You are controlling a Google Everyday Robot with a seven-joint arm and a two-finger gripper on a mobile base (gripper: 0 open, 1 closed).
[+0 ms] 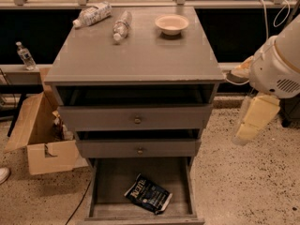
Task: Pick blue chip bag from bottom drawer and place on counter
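The blue chip bag point(147, 195), dark navy with white lettering, lies flat on the floor of the open bottom drawer point(112, 182), towards its front right. The grey counter point(140, 55) tops the cabinet above it. My gripper point(253, 123) hangs pale yellow under the white arm point(279, 64) at the right. It is beside the cabinet at the height of the upper drawers, well above and to the right of the bag, holding nothing that I can see.
Two clear plastic bottles point(92, 14) point(122, 26) and a pale bowl point(171, 24) sit at the back of the counter. Two shallower drawers point(137, 120) point(139, 150) stand slightly open above the bottom one. An open cardboard box point(40, 139) stands on the floor at the left.
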